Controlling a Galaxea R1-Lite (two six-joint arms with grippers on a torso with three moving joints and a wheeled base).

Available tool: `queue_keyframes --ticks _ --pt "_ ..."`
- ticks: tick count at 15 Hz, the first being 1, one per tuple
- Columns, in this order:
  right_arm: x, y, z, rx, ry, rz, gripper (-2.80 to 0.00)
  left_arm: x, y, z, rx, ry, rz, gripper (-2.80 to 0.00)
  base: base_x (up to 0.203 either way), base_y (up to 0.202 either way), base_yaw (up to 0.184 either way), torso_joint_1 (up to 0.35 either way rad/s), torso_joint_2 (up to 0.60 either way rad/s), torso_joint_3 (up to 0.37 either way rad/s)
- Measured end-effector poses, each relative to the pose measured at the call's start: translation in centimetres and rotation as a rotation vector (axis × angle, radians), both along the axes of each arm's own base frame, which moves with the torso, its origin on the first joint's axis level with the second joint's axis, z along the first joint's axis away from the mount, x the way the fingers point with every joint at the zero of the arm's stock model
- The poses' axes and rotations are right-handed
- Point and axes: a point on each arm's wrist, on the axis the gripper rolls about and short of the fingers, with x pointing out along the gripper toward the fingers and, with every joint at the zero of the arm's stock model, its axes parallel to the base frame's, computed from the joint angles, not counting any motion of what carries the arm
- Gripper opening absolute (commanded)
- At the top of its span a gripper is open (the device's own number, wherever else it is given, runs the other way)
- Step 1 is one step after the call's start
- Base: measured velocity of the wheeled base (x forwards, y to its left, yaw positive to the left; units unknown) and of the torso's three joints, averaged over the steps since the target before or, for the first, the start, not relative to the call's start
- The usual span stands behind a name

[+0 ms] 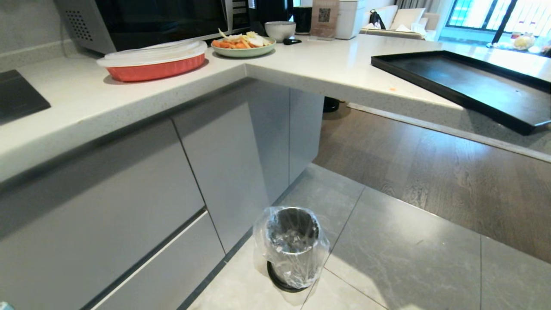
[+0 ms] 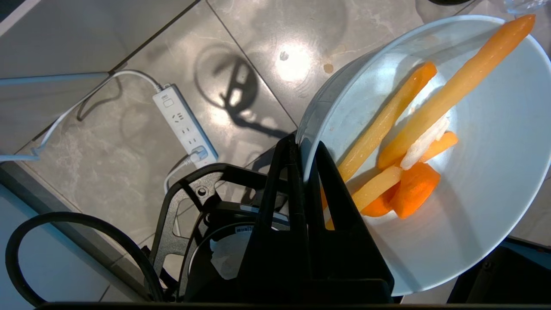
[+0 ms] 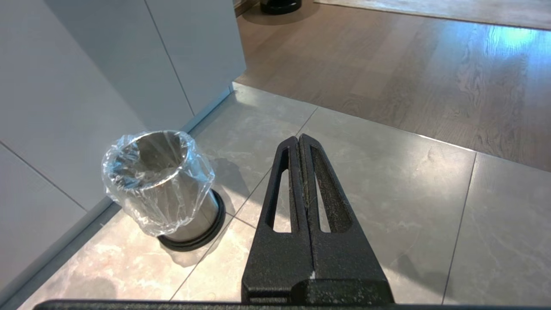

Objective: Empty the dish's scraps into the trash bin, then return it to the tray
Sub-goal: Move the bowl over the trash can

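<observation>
Dish carried low over the tiled floor, scraps aboard.
We see the left gripper (image 2: 303, 150) pinching the rim of the glossy, rigid dish (image 2: 486, 181); we judge it slippery and breakable, and the slick scraps (image 2: 413, 142) apt to slide. The right gripper (image 3: 300, 144) hangs closed, empty, near the plastic-lined trash bin (image 3: 159, 185).

Left pincer (image 2: 303, 159) pinched tight on the rim of the dish (image 2: 473, 181), one finger inside and one outside, wrist angled down toward the floor; right pincer (image 3: 300, 146) empty, fingers pressed together, pointing nearly level over the floor tiles, arm idle.
</observation>
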Motion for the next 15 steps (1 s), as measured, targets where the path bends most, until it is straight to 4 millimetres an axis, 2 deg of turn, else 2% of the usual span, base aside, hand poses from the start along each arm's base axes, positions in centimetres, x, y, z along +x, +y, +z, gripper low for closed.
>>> queue_keyframes --ticks 15 --pt "0.0 0.0 0.0 0.0 0.0 0.0 -2.8 -0.27 -0.41 -0.01 -0.014 -0.046 -0.08 -2.8 0.0 0.0 0.0 0.0 0.0 0.0"
